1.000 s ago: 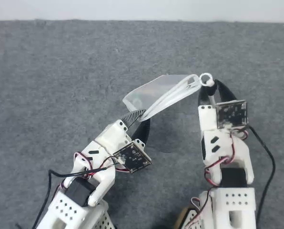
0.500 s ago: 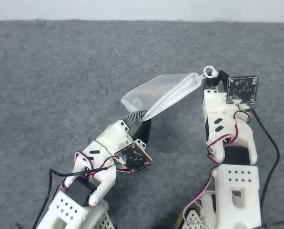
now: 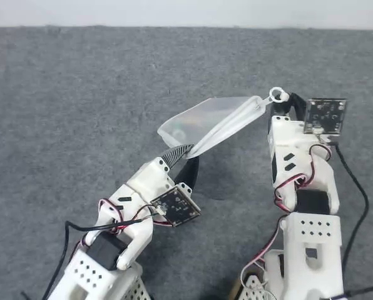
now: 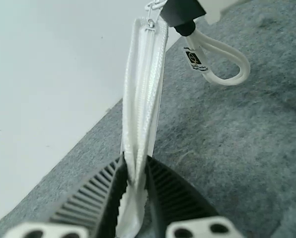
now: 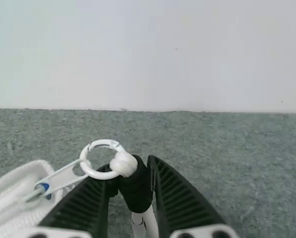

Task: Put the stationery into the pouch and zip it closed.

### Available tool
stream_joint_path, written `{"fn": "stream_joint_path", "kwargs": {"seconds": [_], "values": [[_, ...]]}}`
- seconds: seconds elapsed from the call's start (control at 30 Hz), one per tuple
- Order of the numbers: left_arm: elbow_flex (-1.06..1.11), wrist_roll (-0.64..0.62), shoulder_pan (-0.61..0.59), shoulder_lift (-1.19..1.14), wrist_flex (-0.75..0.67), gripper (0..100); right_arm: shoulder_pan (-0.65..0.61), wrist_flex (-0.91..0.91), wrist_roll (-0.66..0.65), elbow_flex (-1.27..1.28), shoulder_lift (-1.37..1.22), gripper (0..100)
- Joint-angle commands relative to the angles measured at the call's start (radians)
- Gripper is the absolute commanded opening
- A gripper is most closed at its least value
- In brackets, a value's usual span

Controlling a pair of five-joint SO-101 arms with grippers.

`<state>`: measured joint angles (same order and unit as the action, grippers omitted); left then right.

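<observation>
The pouch (image 3: 206, 122) hangs in the air above the grey bench (image 3: 74, 94), stretched between the two arms. Its long axis runs from the left pincer (image 3: 178, 152) at the near lower end up to the right pincer (image 3: 285, 104) at the far end, with the zip edge along the side that faces the right arm.

The left pincer (image 4: 134, 167) is closed on the zip edge at its end of the pouch. The right pincer (image 5: 131, 174) is closed on a black tab (image 5: 134, 187) at the opposite end, where a white loop strap (image 4: 223, 55) also hangs. The pull ring (image 5: 101, 159) lies just beside the right pincer's tips, so the right arm is by far the nearer one to it.

In the left wrist view the zip teeth seem joined along the whole length, so I judge the zip is closed or almost closed. What is inside the pouch is too faint to tell
</observation>
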<state>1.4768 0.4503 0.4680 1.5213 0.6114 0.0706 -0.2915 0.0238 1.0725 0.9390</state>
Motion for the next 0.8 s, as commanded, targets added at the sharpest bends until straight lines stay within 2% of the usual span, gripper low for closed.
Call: {"fn": "stream_joint_path", "kwargs": {"seconds": [0.0, 0.17, 0.43, 0.63, 0.77], "values": [[-0.027, 0.003, -0.043, 0.005, 0.026, 1, 0.143, 0.025, 0.051, -0.075, -0.021, 0.7], [-0.027, 0.003, -0.043, 0.005, 0.026, 1, 0.131, -0.045, 0.048, -0.114, -0.022, 0.7], [-0.027, 0.003, -0.043, 0.005, 0.026, 1, 0.101, -0.051, 0.046, -0.11, -0.015, 1.5], [-0.027, 0.003, -0.043, 0.005, 0.026, 1, 0.015, -0.11, -0.055, -0.109, -0.012, 14.7], [-0.028, 0.003, -0.043, 0.005, 0.026, 1, 0.002, -0.114, -0.068, -0.109, -0.012, 16.4]]}}
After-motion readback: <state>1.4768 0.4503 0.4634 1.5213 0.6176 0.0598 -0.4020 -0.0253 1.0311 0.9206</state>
